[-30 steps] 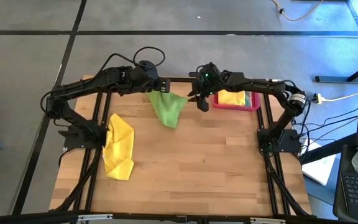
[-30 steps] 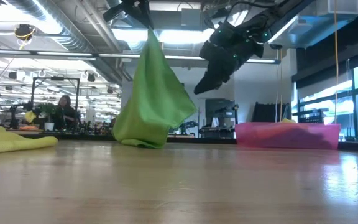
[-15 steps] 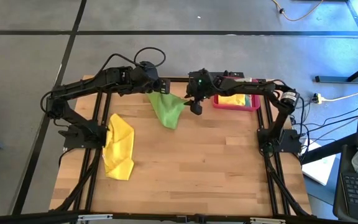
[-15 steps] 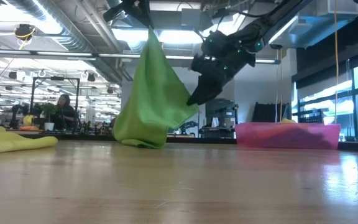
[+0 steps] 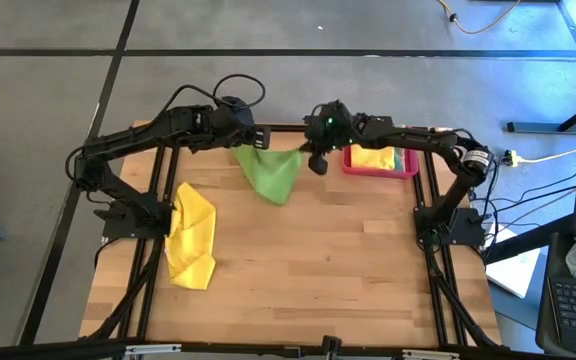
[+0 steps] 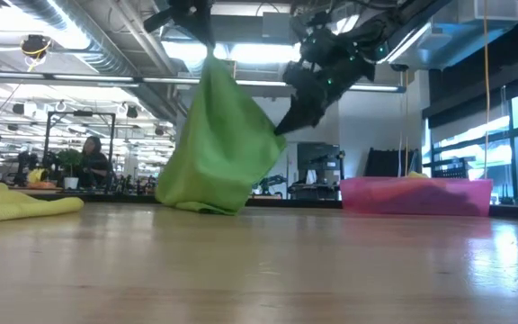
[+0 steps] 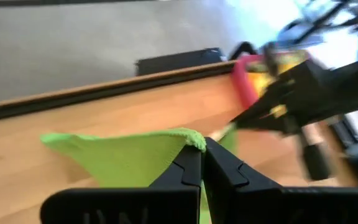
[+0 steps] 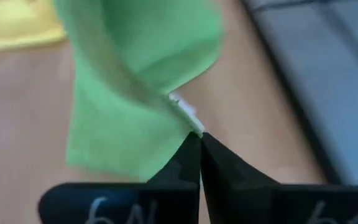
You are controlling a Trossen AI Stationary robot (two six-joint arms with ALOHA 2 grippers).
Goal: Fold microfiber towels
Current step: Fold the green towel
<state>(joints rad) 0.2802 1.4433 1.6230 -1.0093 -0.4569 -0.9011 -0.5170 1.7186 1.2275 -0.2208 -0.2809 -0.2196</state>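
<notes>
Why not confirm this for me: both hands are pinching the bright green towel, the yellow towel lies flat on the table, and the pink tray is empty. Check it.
One thing is wrong: the pink tray is not empty; the high view shows yellow cloth inside. The rest stands: left hand and right hand pinch the bright green towel, and the yellow towel lies on the table.

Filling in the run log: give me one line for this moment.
left gripper: shut on green towel corner, lifted | right gripper: shut on its opposite edge | yellow towel: on table | pink tray: untouched
</notes>
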